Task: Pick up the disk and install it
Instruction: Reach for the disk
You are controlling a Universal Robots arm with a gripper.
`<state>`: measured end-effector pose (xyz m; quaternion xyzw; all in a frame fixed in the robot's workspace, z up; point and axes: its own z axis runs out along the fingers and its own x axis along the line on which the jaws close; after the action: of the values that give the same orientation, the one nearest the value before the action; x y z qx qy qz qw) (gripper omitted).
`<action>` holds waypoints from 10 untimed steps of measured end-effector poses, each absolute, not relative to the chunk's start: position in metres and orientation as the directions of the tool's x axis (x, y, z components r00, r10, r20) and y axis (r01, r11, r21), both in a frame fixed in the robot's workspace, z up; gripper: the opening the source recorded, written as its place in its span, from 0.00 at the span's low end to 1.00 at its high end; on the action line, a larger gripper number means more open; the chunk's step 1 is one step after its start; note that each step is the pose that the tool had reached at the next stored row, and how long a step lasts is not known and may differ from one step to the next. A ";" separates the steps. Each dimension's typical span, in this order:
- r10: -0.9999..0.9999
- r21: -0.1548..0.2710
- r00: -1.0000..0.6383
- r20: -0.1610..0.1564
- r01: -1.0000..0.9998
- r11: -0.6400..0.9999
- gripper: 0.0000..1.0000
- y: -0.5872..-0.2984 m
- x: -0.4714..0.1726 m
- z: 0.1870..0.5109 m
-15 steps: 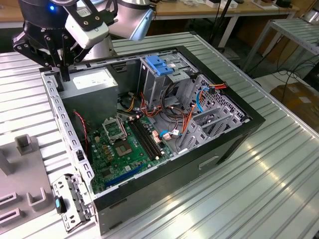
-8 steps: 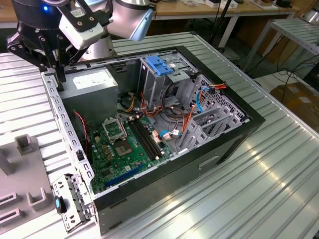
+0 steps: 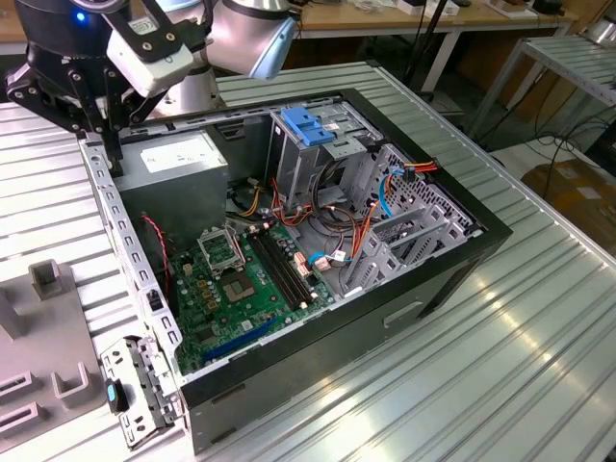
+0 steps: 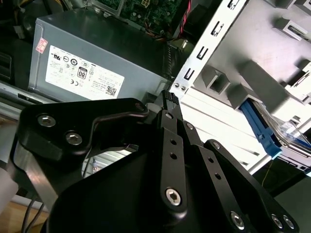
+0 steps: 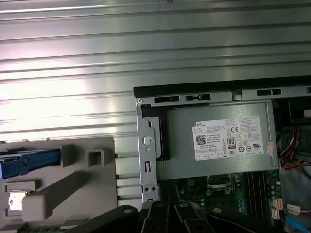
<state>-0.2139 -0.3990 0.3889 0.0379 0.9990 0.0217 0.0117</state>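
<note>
**Operator:** Where is the disk right now?

**Helper:** Start at the exterior view's left. The grey holder (image 3: 48, 327) sits on the bench (image 3: 500, 366), outside the computer case (image 3: 404, 322). In the second wrist view you can see the disk (image 4: 278, 133) resting at that holder, with its blue rail showing. Nothing is holding it.

**Operator:** And the end effector?

**Helper:** Your end effector (image 3: 114, 149) hangs over the corner wall of the case, just beside the grey power supply (image 3: 183, 164). It is near the holder but apart from the disk. It is shut, with nothing in it.

**Operator:** So what step am I on?

**Helper:** I think you are reaching for the disk. It is not picked up yet.

**Operator:** How do I do that well?

**Helper:** Go slow. Keep away from the thin metal wall, because a bump there could push you off line. Line up straight over the disk, so both sides get squeezed the same. I think the hard metal body is a better place to hold than the bendy blue rail.

**Operator:** What is further right?

**Helper:** The green board (image 3: 231, 279), then the metal cage (image 3: 298, 168) with the blue handle (image 3: 308, 125). That is the far side from the disk.
</note>
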 end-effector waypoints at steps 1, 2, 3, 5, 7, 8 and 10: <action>0.076 0.044 -0.997 -0.022 0.075 0.996 0.11 -0.399 -0.214 0.389; 0.076 0.044 -0.997 -0.022 0.075 0.996 0.11 -0.399 -0.216 0.389; 0.076 0.044 -0.997 -0.022 0.075 0.996 0.11 -0.399 -0.217 0.389; 0.076 0.044 -0.997 -0.022 0.075 0.996 0.11 -0.399 -0.218 0.389; 0.076 0.044 -0.997 -0.022 0.075 0.996 0.11 -0.399 -0.219 0.389; 0.076 0.044 -0.997 -0.022 0.075 0.996 0.11 -0.399 -0.220 0.389; 0.076 0.044 -0.997 -0.022 0.075 0.996 0.11 -0.399 -0.222 0.389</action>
<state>-0.2216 -0.3989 0.3886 0.0379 0.9990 0.0217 0.0117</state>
